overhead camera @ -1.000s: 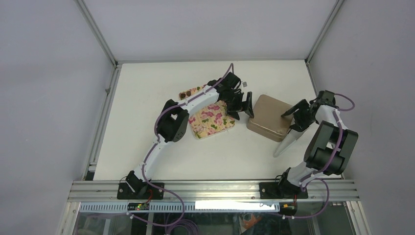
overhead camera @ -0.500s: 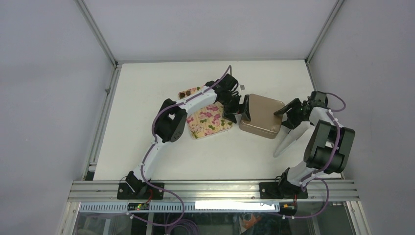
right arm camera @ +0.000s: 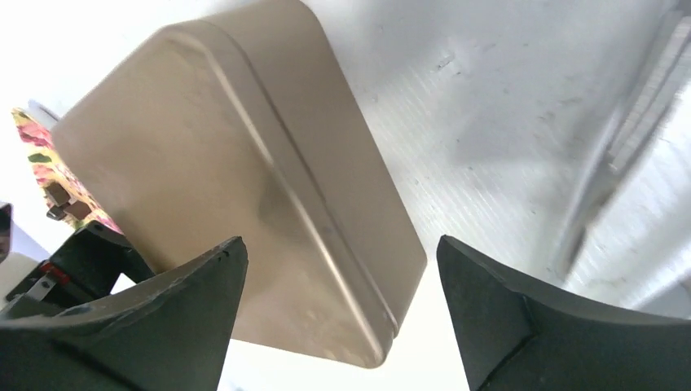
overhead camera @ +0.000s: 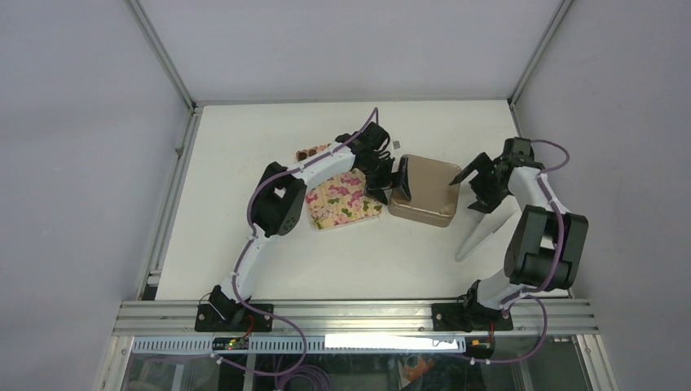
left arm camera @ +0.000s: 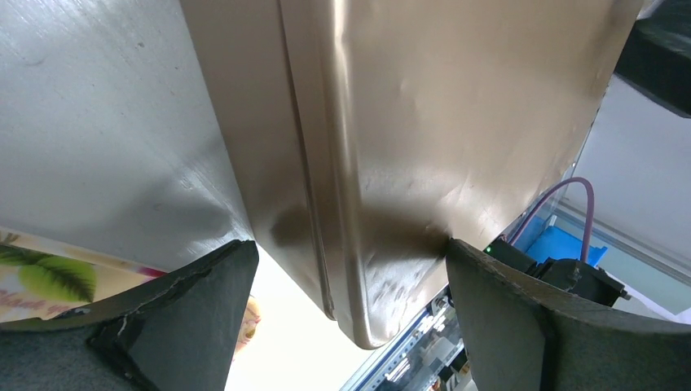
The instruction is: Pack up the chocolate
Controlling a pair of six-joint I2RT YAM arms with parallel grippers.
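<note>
A closed tan-brown box (overhead camera: 428, 186) lies mid-table. My left gripper (overhead camera: 393, 183) is at its left corner. In the left wrist view that corner (left arm camera: 456, 122) fills the space between the fingers: one pad rests on the lid, the other touches the lower edge of the side wall, so the gripper (left arm camera: 350, 244) is shut on the box. My right gripper (overhead camera: 466, 192) stands open just right of the box, and its wrist view shows the box (right arm camera: 204, 163) ahead of the spread gripper (right arm camera: 342, 244), untouched. Two dark chocolate pieces (overhead camera: 308, 152) lie on the back left corner of the floral sheet.
A floral-patterned sheet (overhead camera: 342, 199) lies left of the box, partly under my left arm. A pale long tool (overhead camera: 481, 236) lies on the table to the right, near my right arm. A tiny grey scrap (overhead camera: 397, 145) sits behind the box. Metal rails edge the table.
The box has slid left across the table with my left gripper at its corner. My right gripper followed it, let go of its right edge and opened wide.
</note>
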